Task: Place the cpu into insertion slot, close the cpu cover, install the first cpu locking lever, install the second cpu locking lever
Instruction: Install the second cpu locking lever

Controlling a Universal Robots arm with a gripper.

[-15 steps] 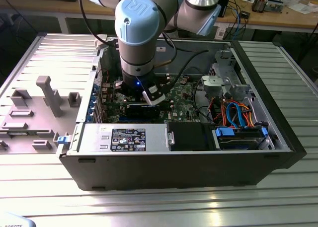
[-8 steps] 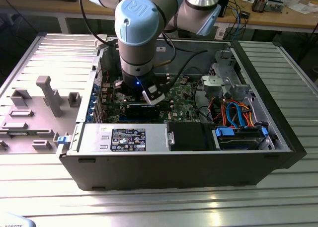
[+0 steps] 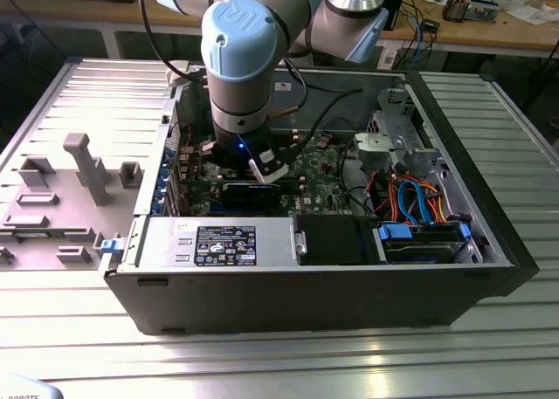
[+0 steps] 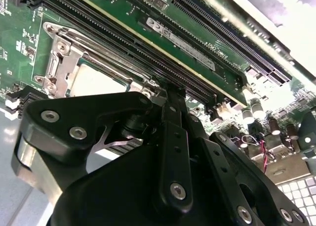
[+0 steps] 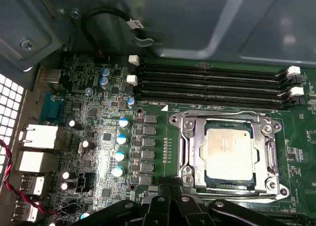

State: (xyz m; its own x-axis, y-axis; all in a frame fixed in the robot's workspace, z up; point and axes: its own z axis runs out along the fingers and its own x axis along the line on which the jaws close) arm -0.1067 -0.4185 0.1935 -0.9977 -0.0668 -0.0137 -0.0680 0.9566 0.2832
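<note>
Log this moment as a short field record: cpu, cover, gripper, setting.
cpu: seated in the insertion slot, silver top showing
cpu cover: lying down around the chip
gripper: low over the green board, beside the socket edge, holding nothing visible
setting: open computer case on a ribbed metal table

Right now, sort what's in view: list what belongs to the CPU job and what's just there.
Belongs to the job:
- cpu, seated in the insertion slot
- cpu cover, lying down around the chip
- end effector, close beside the socket

Just there:
- memory slots
- blue-topped capacitors
- orange and blue cables
- grey holder block outside the case
</note>
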